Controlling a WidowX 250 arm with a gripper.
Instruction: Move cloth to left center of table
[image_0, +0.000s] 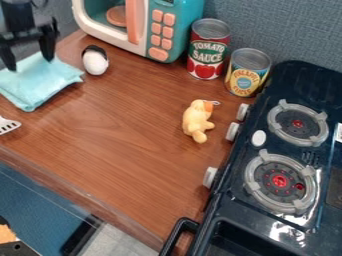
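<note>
Gripper (30, 64) fingers spread, nothing pinched. Cloth (39, 82) at upper left of table (127, 145), under the fingertips, bulk toward the camera side. Next move probably straight down, biased that way.

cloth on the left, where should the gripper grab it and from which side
Probably best from straight above, pinching a fold in the upper part of the cloth: it lies loosely folded and low on the table, so its sides offer little to grip. The gripper already hangs over that part, its fingers apart.
</note>
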